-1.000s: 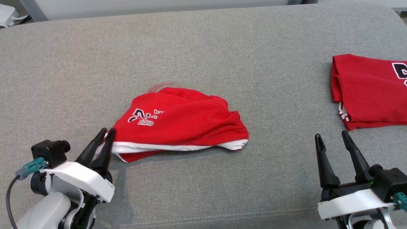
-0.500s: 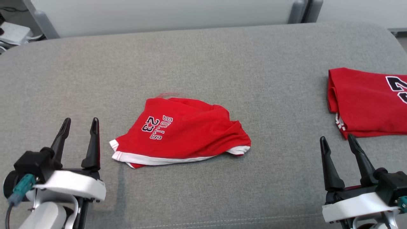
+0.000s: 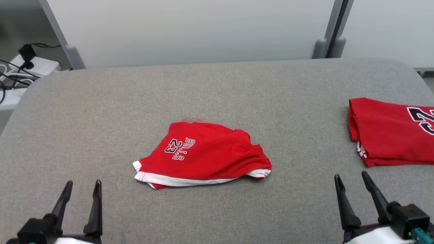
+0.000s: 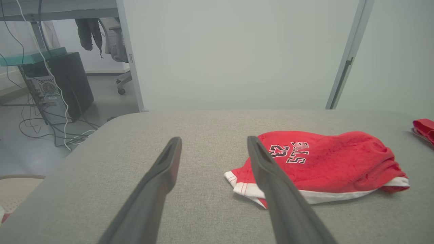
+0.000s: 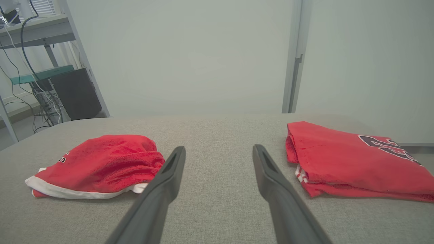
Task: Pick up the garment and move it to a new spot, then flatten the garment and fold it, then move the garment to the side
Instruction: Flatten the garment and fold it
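Reading "BULLS 23", the garment lies loose; left gripper and right gripper both spread apart.

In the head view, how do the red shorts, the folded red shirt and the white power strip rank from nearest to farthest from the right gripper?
From the right gripper:
1. Folded red shirt, just ahead, right side.
2. Red shorts, mid-table, to its left.
3. White power strip, beyond the far left corner.

Looked down from head, high over cushion; looked low, level from both wrists; shared garment.
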Controlling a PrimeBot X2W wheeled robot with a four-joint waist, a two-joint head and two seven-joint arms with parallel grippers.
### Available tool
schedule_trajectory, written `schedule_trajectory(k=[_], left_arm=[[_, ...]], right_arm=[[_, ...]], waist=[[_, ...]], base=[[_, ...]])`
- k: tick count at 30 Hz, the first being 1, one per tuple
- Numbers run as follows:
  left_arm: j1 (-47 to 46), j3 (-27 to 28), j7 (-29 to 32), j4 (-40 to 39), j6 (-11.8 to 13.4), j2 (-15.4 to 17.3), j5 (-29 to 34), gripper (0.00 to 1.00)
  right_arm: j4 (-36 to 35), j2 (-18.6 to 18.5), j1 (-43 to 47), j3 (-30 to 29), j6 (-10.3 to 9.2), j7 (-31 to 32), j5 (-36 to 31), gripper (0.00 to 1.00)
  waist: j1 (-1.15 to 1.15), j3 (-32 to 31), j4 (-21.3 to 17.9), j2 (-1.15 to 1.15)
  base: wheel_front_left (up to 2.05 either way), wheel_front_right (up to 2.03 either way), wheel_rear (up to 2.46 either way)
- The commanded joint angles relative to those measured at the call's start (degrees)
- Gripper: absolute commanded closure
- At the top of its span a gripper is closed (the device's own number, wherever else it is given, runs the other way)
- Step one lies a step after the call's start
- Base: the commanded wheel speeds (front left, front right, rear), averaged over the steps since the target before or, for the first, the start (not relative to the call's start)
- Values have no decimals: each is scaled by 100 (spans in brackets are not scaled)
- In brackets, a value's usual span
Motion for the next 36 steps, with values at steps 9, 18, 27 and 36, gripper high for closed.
schedule_trajectory(k=[9, 18, 27, 36], left_arm=[[15, 417, -52, 203, -449, -328, 452, 0], [-36, 423, -41, 244, -423, -311, 467, 0], [-42, 413, -42, 237, -364, -299, 478, 0], [-71, 393, 1, 210, -353, -270, 440, 0]], right_arm=[[-374, 5, 548, 263, 0, 91, 6, 0], [-399, 9, 554, 292, 0, 100, 60, 0], [-366, 10, 525, 315, 0, 78, 90, 0], [-349, 10, 463, 353, 0, 65, 92, 0]], waist=[[0, -447, 70, 0], [0, -458, 60, 0], [0, -444, 70, 0], [0, -410, 50, 0]], base=[[0, 0, 0], [0, 0, 0], [0, 0, 0], [0, 0, 0]])
